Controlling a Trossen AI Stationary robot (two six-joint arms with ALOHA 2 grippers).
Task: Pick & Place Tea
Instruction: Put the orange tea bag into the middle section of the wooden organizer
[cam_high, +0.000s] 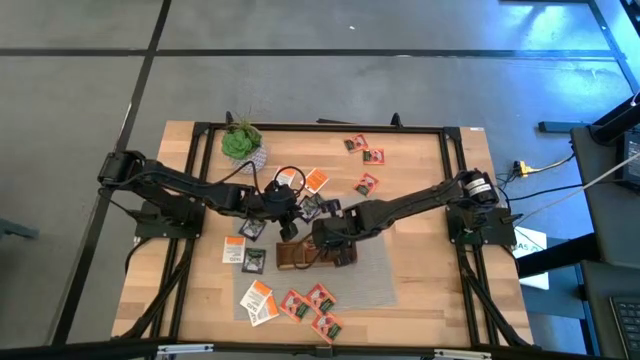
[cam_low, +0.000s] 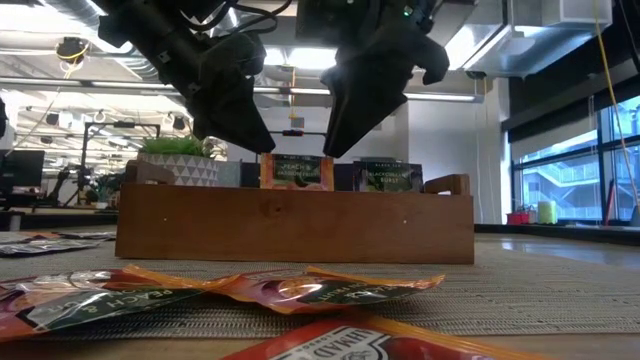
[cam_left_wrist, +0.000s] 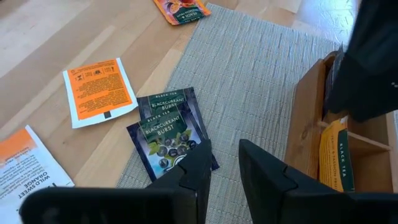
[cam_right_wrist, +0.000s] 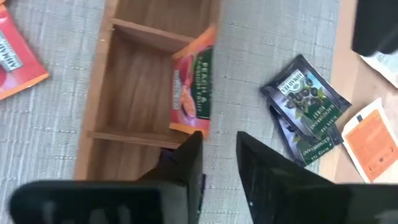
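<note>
Our right gripper (cam_right_wrist: 214, 163) hovers over the tray (cam_right_wrist: 134, 93), fingers apart (left gripper (cam_left_wrist: 224, 171) apart, empty, near dark sachets (cam_left_wrist: 166, 127)); the leaning peach sachet (cam_right_wrist: 194, 87) could topple if bumped

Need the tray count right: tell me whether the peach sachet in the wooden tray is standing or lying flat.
Standing. The peach sachet rises on edge above the wooden tray wall; in the right wrist view it leans against a side wall.
</note>
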